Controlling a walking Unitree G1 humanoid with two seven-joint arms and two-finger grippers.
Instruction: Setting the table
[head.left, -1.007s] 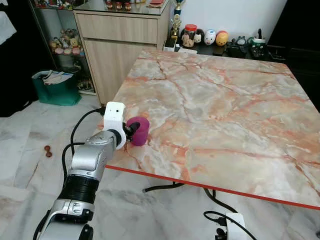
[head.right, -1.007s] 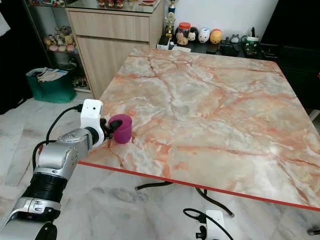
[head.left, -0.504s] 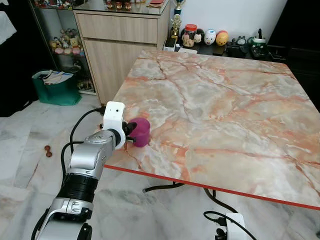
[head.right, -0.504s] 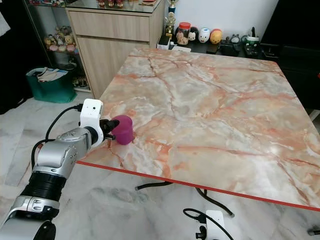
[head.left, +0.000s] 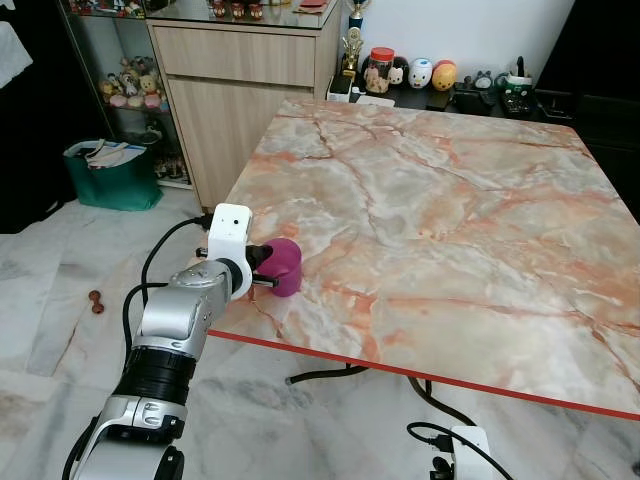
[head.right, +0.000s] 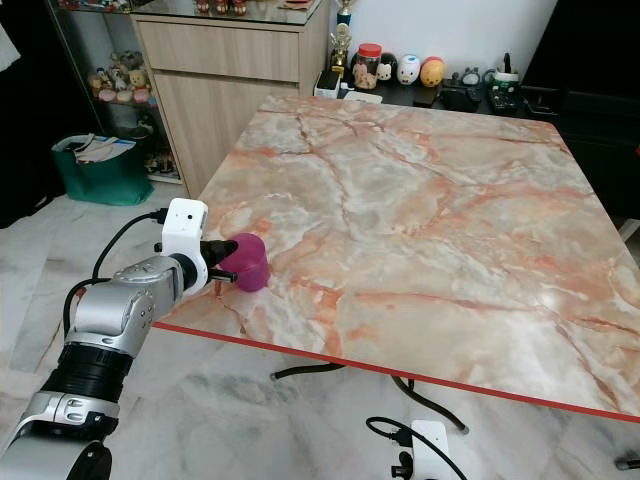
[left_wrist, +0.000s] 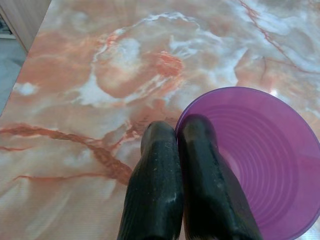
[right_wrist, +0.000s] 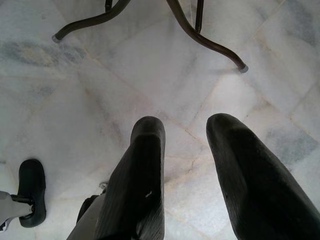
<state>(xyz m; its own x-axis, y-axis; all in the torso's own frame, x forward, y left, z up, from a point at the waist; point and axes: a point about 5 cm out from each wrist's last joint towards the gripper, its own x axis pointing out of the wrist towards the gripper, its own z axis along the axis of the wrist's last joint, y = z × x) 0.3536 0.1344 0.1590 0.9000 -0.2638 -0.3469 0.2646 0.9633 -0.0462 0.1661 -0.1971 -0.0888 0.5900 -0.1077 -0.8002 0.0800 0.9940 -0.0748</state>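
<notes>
The purple cup (head.left: 284, 266) stands on the marble table (head.left: 440, 220) at its near left corner, close to the red front edge; the left gripper (left_wrist: 179, 150) is pinched on the cup's rim, one finger inside the bowl and the other outside, the two nearly touching with the thin wall between them; from the head views much of this grip is hidden behind the white wrist camera block (head.left: 229, 232), so that only short black finger ends show against the cup's side; the left wrist view looks down into the cup's ribbed interior, and its far rim is cut off by the frame edge; whether the cup's base rests fully flat or is slightly tilted cannot be told. The right gripper (right_wrist: 185, 131) hangs low over the pale marble floor (right_wrist: 150, 70) with its fingers apart and nothing between them; its wrist view takes in the dark curved table legs (right_wrist: 200, 35) and a black foot-like part at the edge, partly cropped. Behind the table a wooden cabinet (head.left: 240, 90) and a row of small figurines (head.left: 430, 74) stand, too small to make out in detail; a green bin (head.left: 112, 175) sits on the floor to the left; the right arm's white wrist camera block is cut off at the bottom.
</notes>
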